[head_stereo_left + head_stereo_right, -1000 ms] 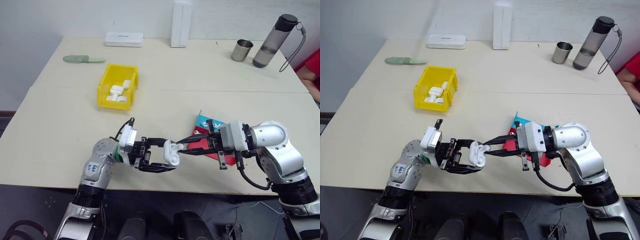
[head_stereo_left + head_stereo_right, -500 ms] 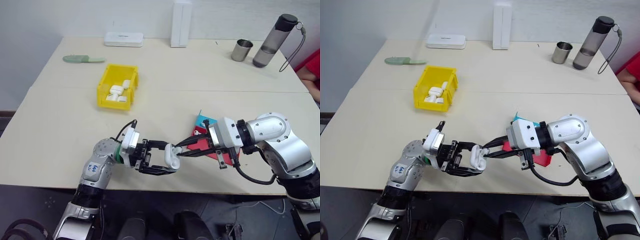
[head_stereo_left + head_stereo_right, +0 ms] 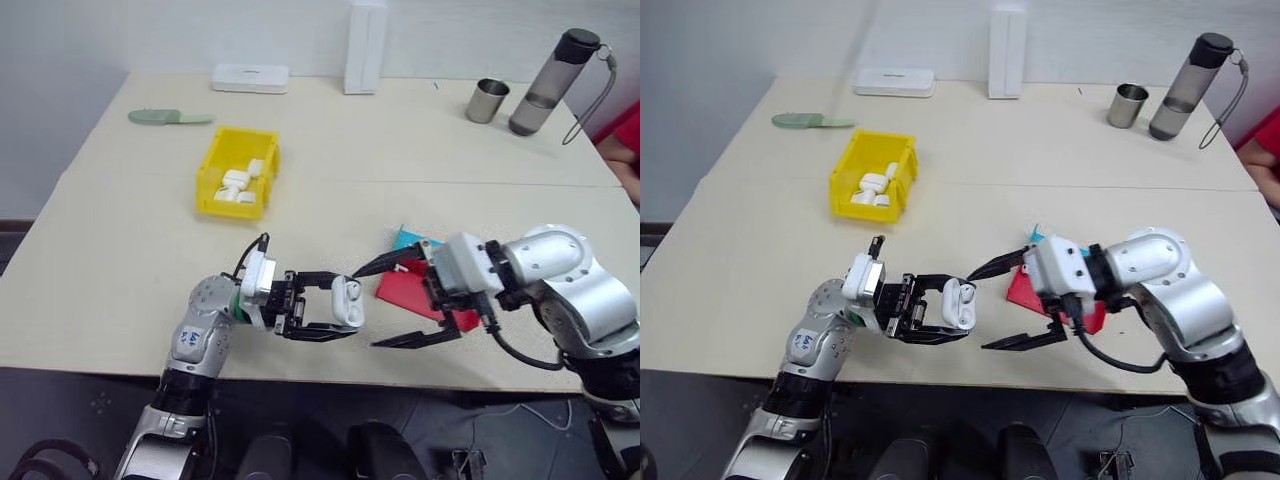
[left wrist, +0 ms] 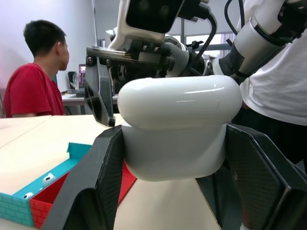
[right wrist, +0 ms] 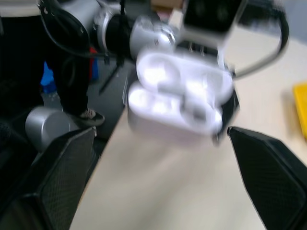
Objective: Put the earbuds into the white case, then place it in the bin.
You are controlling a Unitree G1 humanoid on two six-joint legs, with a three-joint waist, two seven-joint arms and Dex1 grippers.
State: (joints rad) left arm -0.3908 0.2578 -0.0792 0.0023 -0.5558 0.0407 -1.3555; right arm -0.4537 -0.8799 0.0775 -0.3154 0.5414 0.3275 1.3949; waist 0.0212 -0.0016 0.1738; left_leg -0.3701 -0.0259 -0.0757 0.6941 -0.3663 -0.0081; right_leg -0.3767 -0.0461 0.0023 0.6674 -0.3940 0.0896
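A: We start at our left gripper (image 3: 340,312). Its two black fingers squeeze the white case (image 3: 347,302) from both sides, so it is closed on the case.

B: Yes, and in the left wrist view we see the white case sitting between those fingers, with its lid tipped open a little.

A: Our right gripper (image 3: 392,300) is wide open. One finger points up near the case and the other hangs low, and there is nothing between them.

B: In the right wrist view the lid is up and we see white shapes inside the case. They are too blurry for us to say they are the earbuds.

A: Just behind our right gripper lies the red and blue tray (image 3: 408,285) on the table (image 3: 400,150).

B: The bin (image 3: 238,172) is yellow. It sits well away from the case, farther back on our left, and it has some small white things in it.

A: At the far edge we see a flat white box (image 3: 249,78), a tall white box (image 3: 365,47), a metal cup (image 3: 487,101) and a grey bottle (image 3: 555,66).

B: And a green thing (image 3: 168,117) lies near the far left corner.
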